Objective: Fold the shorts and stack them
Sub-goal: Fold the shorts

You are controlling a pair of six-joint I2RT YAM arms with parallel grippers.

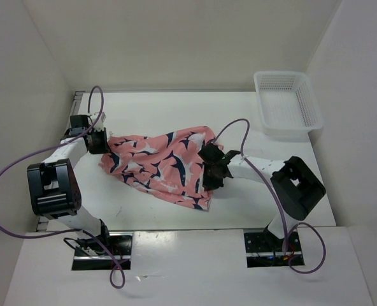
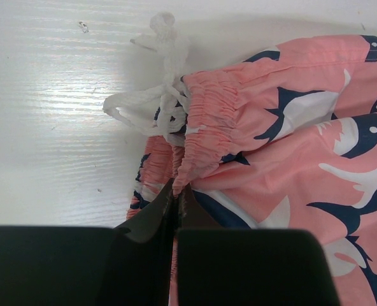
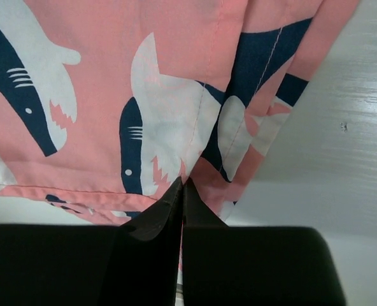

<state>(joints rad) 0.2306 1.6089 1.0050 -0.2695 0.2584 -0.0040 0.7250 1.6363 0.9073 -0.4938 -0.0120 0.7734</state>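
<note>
The salmon-pink shark-print shorts [image 1: 160,162] lie spread and rumpled across the middle of the white table. My left gripper [image 1: 99,140] is shut on the elastic waistband [image 2: 204,118] at the shorts' left end, beside the white drawstring [image 2: 153,105]. My right gripper [image 1: 213,171] is shut on a leg hem at the shorts' right end. In the right wrist view the closed fingertips [image 3: 182,185] pinch the hemmed edge of the shorts [image 3: 112,95], which hangs in layered folds. In the left wrist view the gripper [image 2: 177,188] holds gathered cloth.
A white mesh basket [image 1: 287,102] stands at the back right corner of the table [image 1: 176,108]. White walls close in the table on the left, back and right. Purple cables loop from both arms.
</note>
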